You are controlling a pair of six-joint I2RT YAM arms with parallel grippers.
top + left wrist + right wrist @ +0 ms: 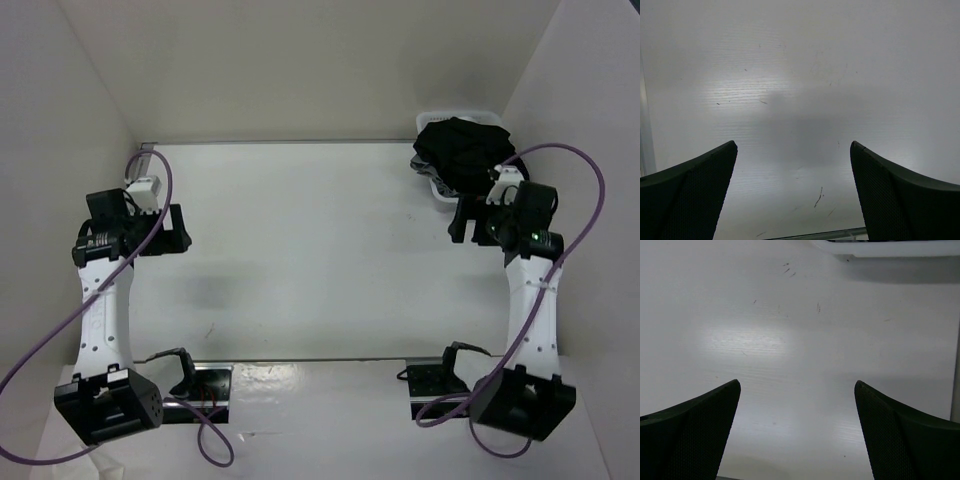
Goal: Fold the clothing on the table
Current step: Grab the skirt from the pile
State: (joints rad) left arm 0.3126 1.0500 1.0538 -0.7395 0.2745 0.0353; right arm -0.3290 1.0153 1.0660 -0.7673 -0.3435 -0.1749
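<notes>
At the left edge of the large flat white table (320, 270), our left gripper (792, 150) hangs with its jaws spread wide, holding nothing. At the far right corner, the soft black pleated skirt (462, 150) sits bunched in a small white plastic basket (480, 114). Just beside it, our right gripper (797, 387) gapes equally wide, empty.

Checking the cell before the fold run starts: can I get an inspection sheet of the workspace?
Surface: table white, with a few faint scuffs.
Job's things: clothing black, bunched in the basket at the far right corner, not yet laid out.
Clutter: nothing seen.
Grippers: left gripper open, empty, over the table; right gripper open, empty, near the basket.
Cables: purple cables, one looping loose at each side.
Surroundings: white walls on three sides.
</notes>
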